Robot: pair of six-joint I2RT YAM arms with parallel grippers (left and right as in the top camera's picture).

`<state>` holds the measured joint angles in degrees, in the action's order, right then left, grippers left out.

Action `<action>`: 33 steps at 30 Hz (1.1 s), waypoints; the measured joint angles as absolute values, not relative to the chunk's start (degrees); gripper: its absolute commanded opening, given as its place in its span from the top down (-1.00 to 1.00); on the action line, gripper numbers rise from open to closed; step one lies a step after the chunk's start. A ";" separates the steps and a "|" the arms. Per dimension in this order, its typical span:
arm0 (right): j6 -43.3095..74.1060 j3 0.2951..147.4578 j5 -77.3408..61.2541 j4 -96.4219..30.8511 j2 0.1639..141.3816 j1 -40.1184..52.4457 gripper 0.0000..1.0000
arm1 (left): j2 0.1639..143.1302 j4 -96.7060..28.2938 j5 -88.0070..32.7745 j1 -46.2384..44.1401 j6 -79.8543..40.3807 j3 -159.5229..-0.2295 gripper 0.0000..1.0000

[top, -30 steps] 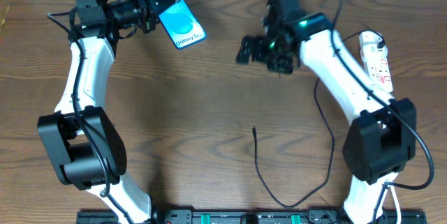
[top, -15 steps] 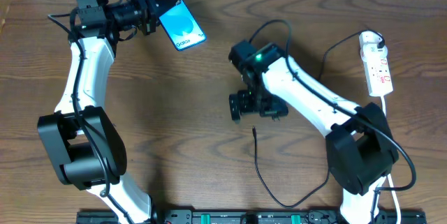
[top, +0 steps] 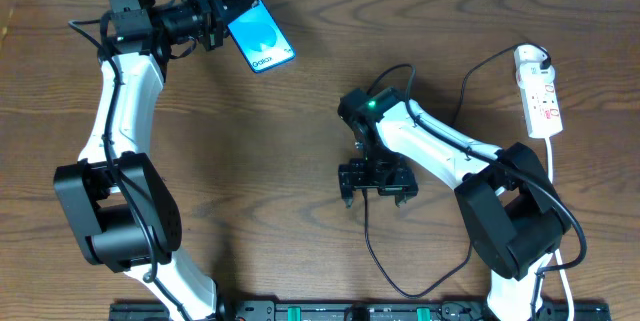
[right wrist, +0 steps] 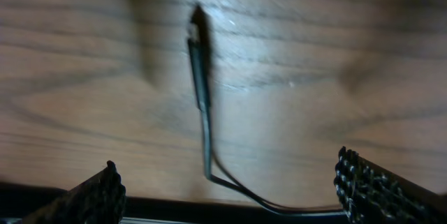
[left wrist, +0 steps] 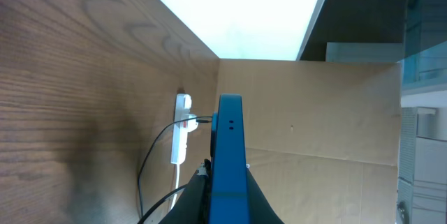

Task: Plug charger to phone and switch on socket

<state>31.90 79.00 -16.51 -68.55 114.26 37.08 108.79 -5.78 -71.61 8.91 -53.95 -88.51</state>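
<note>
My left gripper (top: 228,13) is shut on the phone (top: 258,38) and holds it above the far left of the table, blue screen up. In the left wrist view the phone (left wrist: 229,158) shows edge-on between the jaws. The charger (top: 368,239), a thin black cable, loops across the near table and up to the socket (top: 541,96) at the far right. My right gripper (top: 377,189) hovers open over the cable's free end. In the right wrist view the connector tip (right wrist: 199,46) lies on the wood ahead of the wide-apart fingers (right wrist: 98,195), untouched.
The socket (left wrist: 181,130) with its white cord also appears in the left wrist view, in front of a cardboard wall (left wrist: 314,112). A black rail (top: 330,311) runs along the table's near edge.
The right arm swung nearer over the middle of the table and now hovers over the cable's free end. The left arm and the phone have not moved.
</note>
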 measured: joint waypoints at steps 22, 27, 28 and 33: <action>35.14 79.00 -18.70 -62.63 119.22 37.08 0.17 | 108.79 -5.80 -71.64 8.91 -53.95 -88.51 0.86; 35.18 79.00 -18.83 -61.95 119.22 37.01 0.24 | 108.79 -5.78 -71.64 8.91 -53.95 -88.51 0.86; 35.16 79.00 -18.83 -61.84 119.22 36.97 0.30 | 108.79 -5.78 -71.64 8.91 -53.93 -88.51 0.86; 35.40 79.00 -18.63 -61.45 119.22 36.82 0.70 | 108.79 -5.80 -71.64 8.91 -53.30 -88.51 0.85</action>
<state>35.40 79.00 -18.63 -61.45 119.22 36.82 108.79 -5.80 -71.64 8.91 -53.30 -88.51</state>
